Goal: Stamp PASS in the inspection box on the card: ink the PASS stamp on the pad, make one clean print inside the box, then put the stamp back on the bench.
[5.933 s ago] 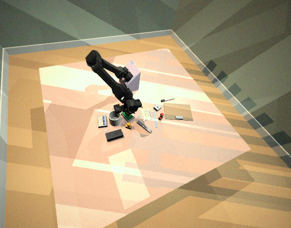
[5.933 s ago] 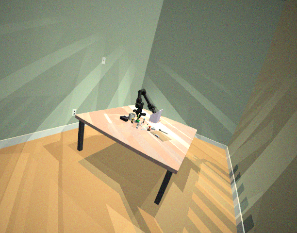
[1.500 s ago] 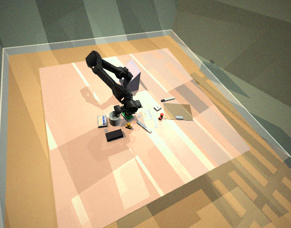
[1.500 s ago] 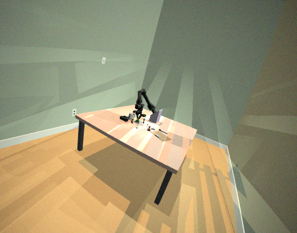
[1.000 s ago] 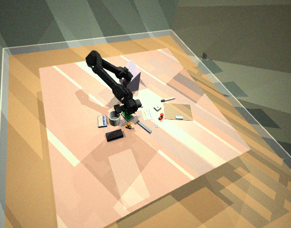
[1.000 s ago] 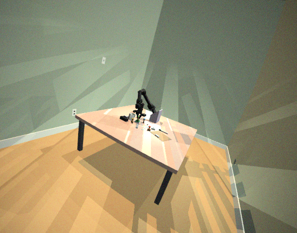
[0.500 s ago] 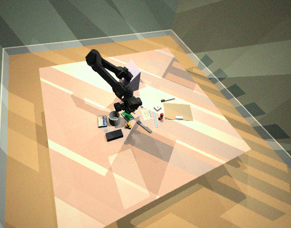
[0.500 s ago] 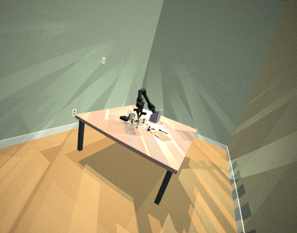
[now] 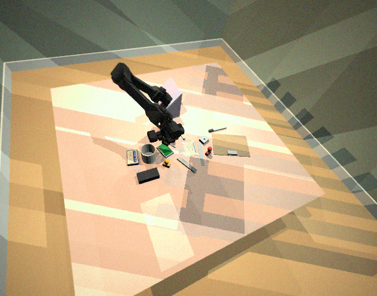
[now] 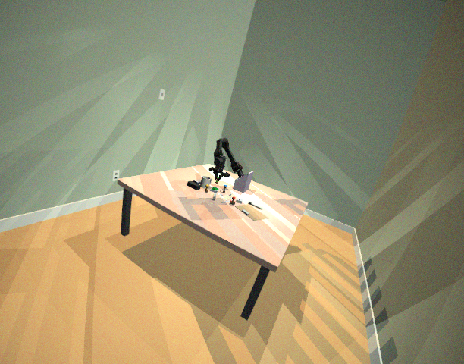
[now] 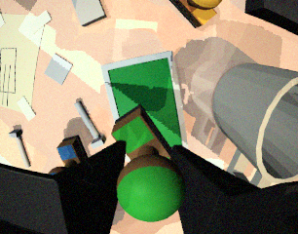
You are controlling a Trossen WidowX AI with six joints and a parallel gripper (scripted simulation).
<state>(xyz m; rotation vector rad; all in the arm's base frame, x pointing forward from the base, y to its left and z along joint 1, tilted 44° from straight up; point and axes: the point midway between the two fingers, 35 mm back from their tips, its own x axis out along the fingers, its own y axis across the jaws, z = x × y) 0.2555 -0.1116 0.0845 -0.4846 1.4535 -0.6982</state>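
Observation:
My gripper (image 9: 166, 142) (image 10: 217, 180) (image 11: 148, 151) is shut on the green-knobbed stamp (image 11: 150, 192), its block below the fingers. No lettering shows on the stamp, and its underside is hidden. The stamp is above the near part of the green ink pad (image 9: 164, 151) (image 10: 214, 189) (image 11: 154, 75), which lies open in a grey frame. They look apart, with the pad lower down. The cream card (image 9: 189, 148) (image 11: 29, 54) lies beside the pad, at the left in the wrist view, with a thin outlined box (image 11: 16, 70) on it. No print shows inside that box.
A grey mug (image 9: 148, 154) (image 10: 205, 182) (image 11: 246, 107) stands close to the pad. A blue-marked stamp (image 11: 67, 151), a small bolt-like part (image 11: 88, 119), a yellow stamp (image 9: 166, 163) and a red stamp (image 9: 209, 149) are nearby. A black block (image 9: 148, 176) and an upright lilac panel (image 9: 176, 106) stand farther out.

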